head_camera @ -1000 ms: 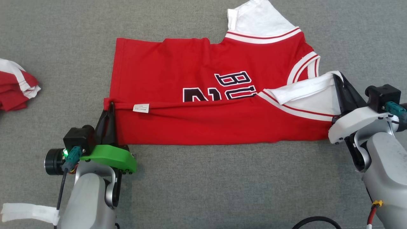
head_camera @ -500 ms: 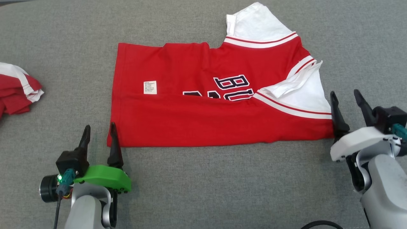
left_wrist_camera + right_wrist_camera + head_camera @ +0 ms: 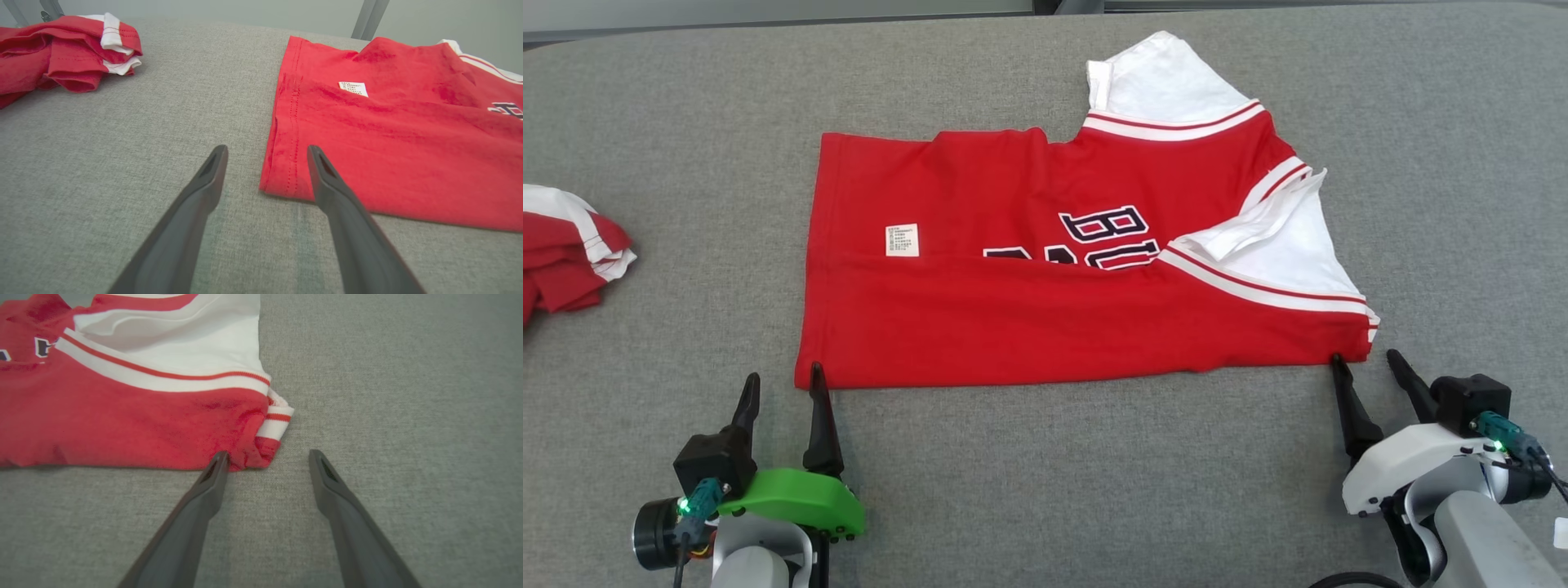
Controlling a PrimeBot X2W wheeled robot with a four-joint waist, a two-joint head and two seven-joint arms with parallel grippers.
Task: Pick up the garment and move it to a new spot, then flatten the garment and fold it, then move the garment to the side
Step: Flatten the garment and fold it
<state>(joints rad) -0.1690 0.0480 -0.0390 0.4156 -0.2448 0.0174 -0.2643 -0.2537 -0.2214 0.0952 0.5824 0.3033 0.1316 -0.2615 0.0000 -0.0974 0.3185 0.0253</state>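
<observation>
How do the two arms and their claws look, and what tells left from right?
Each claw has two long, dark, tapering fingers. The left claw is mounted on a bright green cover, the right claw on a white cover. Each carries a black box with a teal plug and a green light. The forearms are pale grey.

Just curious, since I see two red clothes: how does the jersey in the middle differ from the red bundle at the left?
The jersey lies spread flat with its near part folded over; the bundle is crumpled in a heap. The jersey shows dark lettering and a white label; the bundle shows neither. Both are red with white trim and lie on the grey surface.
</observation>
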